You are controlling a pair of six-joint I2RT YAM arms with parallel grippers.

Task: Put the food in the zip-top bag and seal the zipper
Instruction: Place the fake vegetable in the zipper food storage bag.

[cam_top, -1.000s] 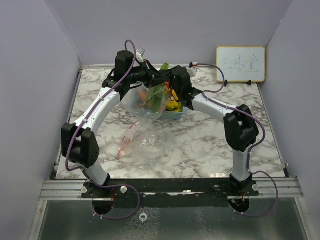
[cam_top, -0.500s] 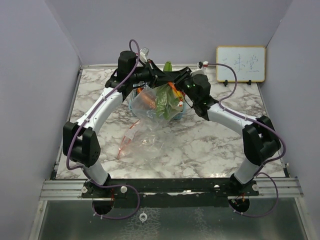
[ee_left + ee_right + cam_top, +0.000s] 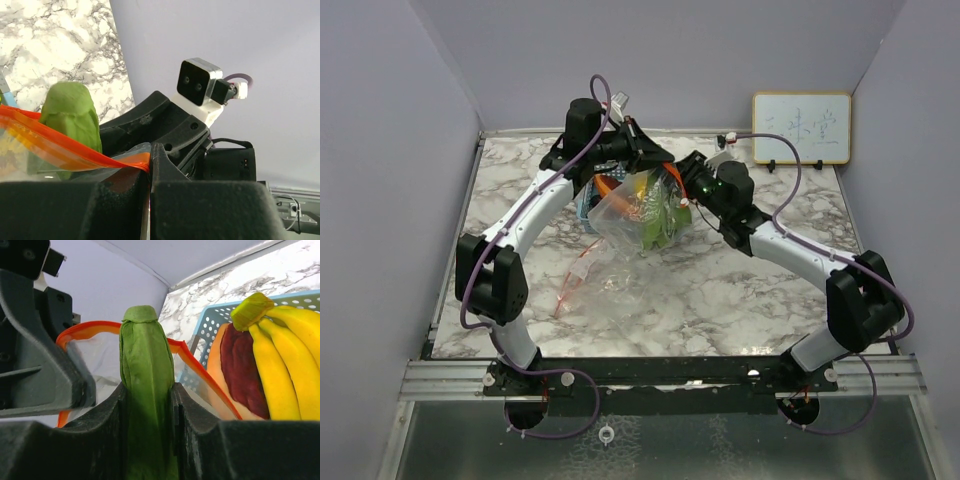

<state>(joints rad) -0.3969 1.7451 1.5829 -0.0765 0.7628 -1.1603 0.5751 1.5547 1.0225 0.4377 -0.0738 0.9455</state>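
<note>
My left gripper (image 3: 645,160) is shut on the orange zipper rim (image 3: 75,150) of the clear zip-top bag (image 3: 630,215) and holds it up above the table at the back middle. My right gripper (image 3: 678,190) is shut on the long green leafy vegetable (image 3: 147,390), whose tip pokes into the bag's open mouth; the vegetable also shows in the left wrist view (image 3: 70,115) and through the bag from above (image 3: 660,215). Yellow bananas (image 3: 280,370) and a dark purple-red piece (image 3: 245,370) lie in the blue mesh basket (image 3: 210,335).
The blue basket (image 3: 588,200) stands behind the bag, mostly hidden by it. A second clear bag with a red strip (image 3: 582,285) lies flat on the marble table (image 3: 740,290). A small whiteboard (image 3: 801,128) leans on the back wall at the right.
The right gripper has risen and both have shifted right. The bag has stayed at about the same height and the green vegetable has gone from above the basket into the bag's mouth.
</note>
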